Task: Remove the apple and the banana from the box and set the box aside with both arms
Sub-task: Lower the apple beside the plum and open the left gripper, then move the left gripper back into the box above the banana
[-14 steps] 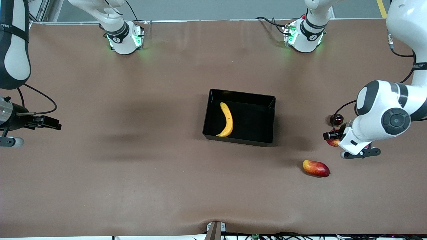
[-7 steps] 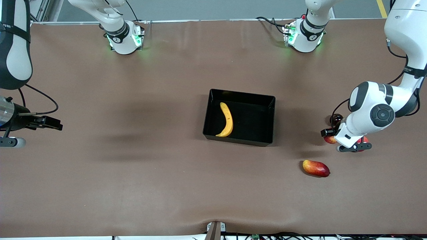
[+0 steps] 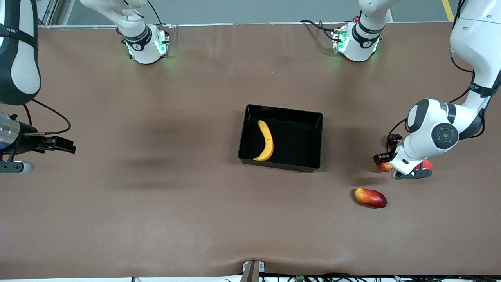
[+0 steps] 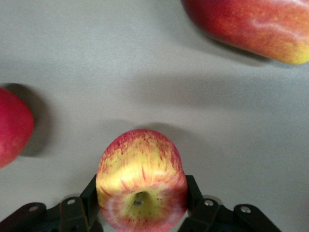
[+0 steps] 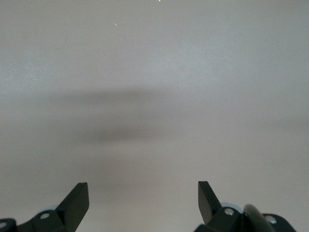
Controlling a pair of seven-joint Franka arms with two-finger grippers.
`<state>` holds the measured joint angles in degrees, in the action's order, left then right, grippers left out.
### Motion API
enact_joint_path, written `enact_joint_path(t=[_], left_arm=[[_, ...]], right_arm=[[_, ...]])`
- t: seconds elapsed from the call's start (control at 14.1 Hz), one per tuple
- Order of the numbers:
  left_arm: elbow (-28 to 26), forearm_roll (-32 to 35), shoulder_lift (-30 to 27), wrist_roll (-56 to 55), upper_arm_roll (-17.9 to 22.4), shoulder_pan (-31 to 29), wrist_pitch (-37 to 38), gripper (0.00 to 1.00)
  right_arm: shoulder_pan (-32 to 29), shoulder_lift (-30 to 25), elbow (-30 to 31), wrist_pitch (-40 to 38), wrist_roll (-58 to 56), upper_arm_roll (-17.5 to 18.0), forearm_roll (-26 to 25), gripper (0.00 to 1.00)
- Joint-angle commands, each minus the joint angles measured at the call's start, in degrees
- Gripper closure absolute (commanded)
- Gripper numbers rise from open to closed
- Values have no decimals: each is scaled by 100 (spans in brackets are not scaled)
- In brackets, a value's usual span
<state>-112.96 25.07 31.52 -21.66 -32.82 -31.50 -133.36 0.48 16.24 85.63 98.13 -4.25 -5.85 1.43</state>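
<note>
The black box (image 3: 318,138) stands mid-table with the yellow banana (image 3: 266,141) lying in it. My left gripper (image 3: 399,167) is low over the table at the left arm's end, shut on the red apple with yellow streaks (image 3: 384,167). In the left wrist view the apple (image 4: 141,186) fills the space between the two black fingers (image 4: 91,193), and the gripper (image 4: 142,189) clamps it on both sides. My right gripper (image 3: 58,145) waits open and empty over bare table at the right arm's end, and it shows open in the right wrist view (image 5: 143,199).
A red and yellow mango-shaped fruit (image 3: 370,197) lies nearer the front camera than the left gripper, and it also shows in the left wrist view (image 4: 251,21). A second red fruit (image 3: 427,164) (image 4: 12,126) lies beside the held apple. A dark red fruit (image 3: 394,139) lies farther back.
The left arm has shifted a little toward the box, with the gripper and apple moving along. The right gripper has barely moved.
</note>
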Motion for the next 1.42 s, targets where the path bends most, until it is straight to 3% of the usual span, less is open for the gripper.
enact_joint_path(t=[0.0, 0.07, 0.14, 0.36, 0.57, 0.93, 1.07, 1.35], left_arm=[[204, 147, 188, -14, -57, -14, -41, 43], [231, 147, 197, -14, -57, -14, -41, 12], [248, 147, 188, -14, -66, -14, -41, 0], [485, 129, 83, -31, -154, -14, 73, 0], [923, 33, -32, -110, -575, -23, 914, 0], [1119, -3, -129, -1478, -1857, 3, 1664, 0], [1092, -3, -111, -2076, -2061, 422, 1664, 0], [1249, 103, 125, -3071, -2009, 1740, 1621, 0]], right_arm=[[13, 72, -152, -48, -50, -12, 94, 0], [4, 81, -152, -48, -50, -12, 94, 0], [13, 72, -152, -48, -41, -12, 94, 0], [22, 72, -152, -48, -50, -12, 94, 0], [31, 72, -152, -48, -50, -12, 94, 0], [22, 81, -143, -48, -50, -12, 94, 0], [22, 81, -143, -40, -50, -12, 94, 0], [22, 81, -143, -48, -50, -12, 103, 0]])
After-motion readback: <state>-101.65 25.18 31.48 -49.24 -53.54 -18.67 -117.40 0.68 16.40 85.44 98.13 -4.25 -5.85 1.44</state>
